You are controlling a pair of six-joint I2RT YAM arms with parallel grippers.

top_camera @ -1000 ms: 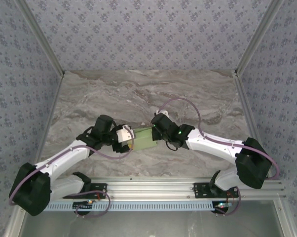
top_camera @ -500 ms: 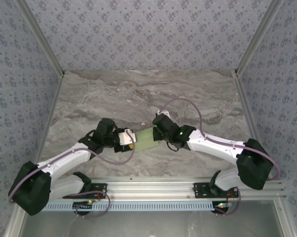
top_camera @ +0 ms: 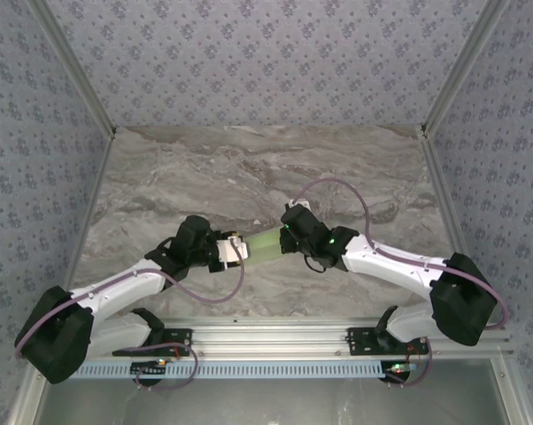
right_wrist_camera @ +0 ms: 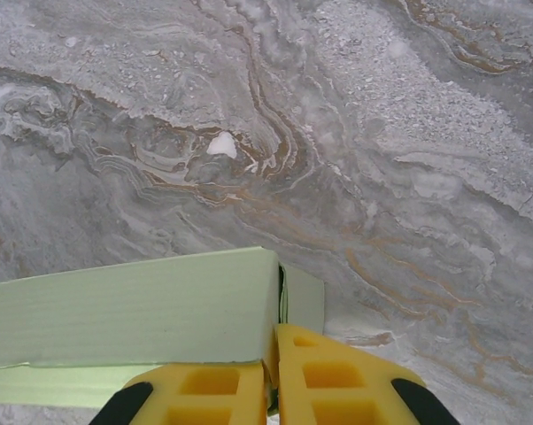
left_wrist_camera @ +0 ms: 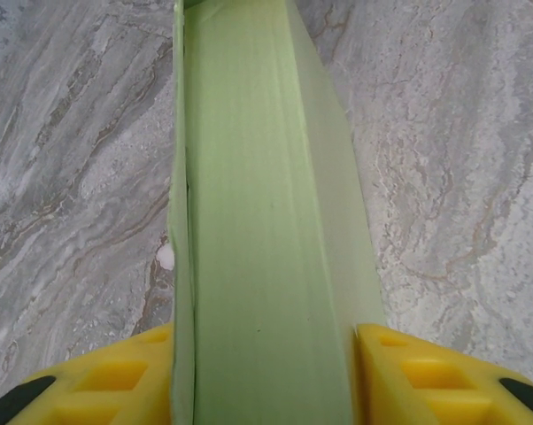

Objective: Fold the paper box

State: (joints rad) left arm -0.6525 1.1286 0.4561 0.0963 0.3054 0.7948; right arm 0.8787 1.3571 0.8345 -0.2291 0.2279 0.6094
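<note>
Spanning the gap between the two arms, the paper box [top_camera: 263, 243] sits over the middle of the marble table [top_camera: 249, 168]. It shows as a pale green strip, angled so that its right end lies a little farther from the arm bases than its left. The left gripper [top_camera: 234, 251] has the box's left end and the right gripper [top_camera: 288, 239] has its right end, so the two tools face each other with the card between them. Whether the box touches the table or is lifted off it cannot be told.

From the left wrist, the paper box [left_wrist_camera: 266, 221] runs straight away from the camera as a long, narrow green panel, with a folded side wall standing along its left edge. The left gripper [left_wrist_camera: 266, 394] is open only as wide as the box, and its yellow fingers [left_wrist_camera: 116, 381] press against the two long sides. A small white speck [left_wrist_camera: 165, 257] lies on the table [left_wrist_camera: 461, 177] just beside the box's left edge.

From the right wrist, the paper box [right_wrist_camera: 134, 305] shows a flat pale face and a short end flap past its right corner. The right gripper [right_wrist_camera: 274, 376] is almost fully closed. Its yellow fingers [right_wrist_camera: 337, 385] stand side by side with only a thin slit between them, pinching the card at the box's end corner. The white speck [right_wrist_camera: 220, 144] lies on the table [right_wrist_camera: 408, 133], apart from the box.
</note>
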